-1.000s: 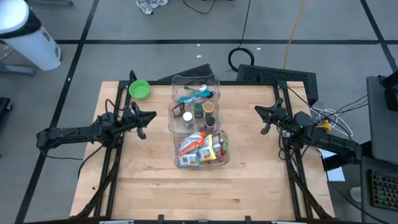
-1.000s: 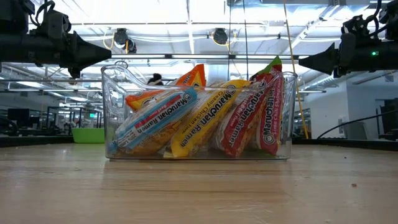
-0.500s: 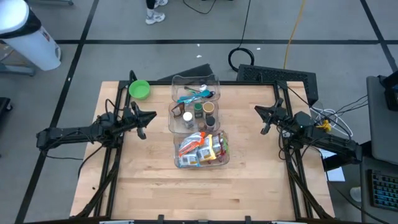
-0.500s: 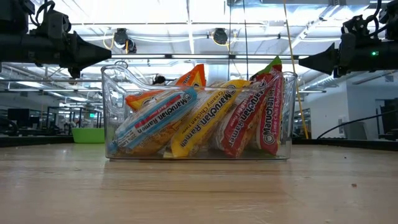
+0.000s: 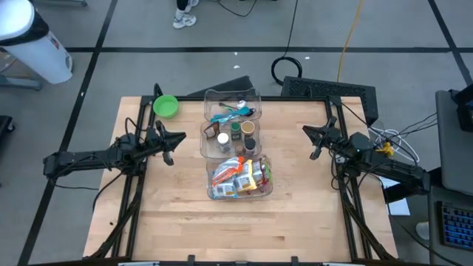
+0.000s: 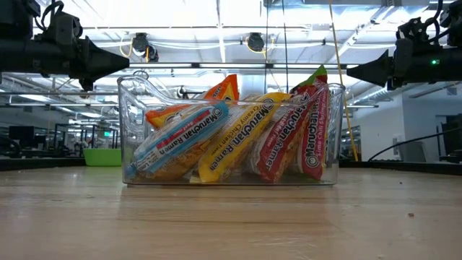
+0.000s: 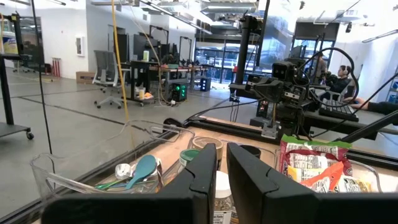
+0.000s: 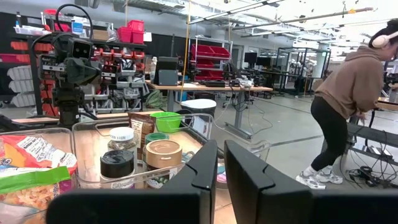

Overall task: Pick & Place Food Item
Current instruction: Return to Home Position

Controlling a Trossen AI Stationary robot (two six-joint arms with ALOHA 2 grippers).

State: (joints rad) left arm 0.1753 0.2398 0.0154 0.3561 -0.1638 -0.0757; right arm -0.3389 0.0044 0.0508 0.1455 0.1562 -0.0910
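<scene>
Table (image 5: 185, 222): pale wood planks, matte, on a dark frame.

3 clear, hard plastic bins with rounded corners sit in a column down the middle, touching or nearly so.
- Far bin (image 5: 256, 96): holds utensils, including a teal spoon (image 5: 225, 116).
- Middle bin (image 5: 204, 142): holds the seasoning bottles standing upright. I see a white-capped seasoning bottle (image 5: 222, 139), a green-capped one (image 5: 235, 127), a jar with a tan lid (image 8: 163, 154) and one with a black ribbed cap (image 8: 117, 163).
- Near bin (image 6: 124, 130): packed with glossy, crinkled Maruchan ramen packs (image 6: 231, 137) leaning on edge in blue, yellow, orange and red.

A round green bowl (image 5: 165, 106) sits at the far left corner of the table, well apart from the bins.

Left gripper (image 5: 180, 137): raised beside the middle bin on its left and pointing at it. Fingers drawn together with only a slit between them, holding nothing.

Right gripper (image 5: 305, 131): mirrors it on the right, farther from the bins. Fingers likewise together and empty.

Nothing stands between either gripper and the bins.

Beyond the table, a person (image 8: 348, 93) in a brown hooded top bends over a bench.
</scene>
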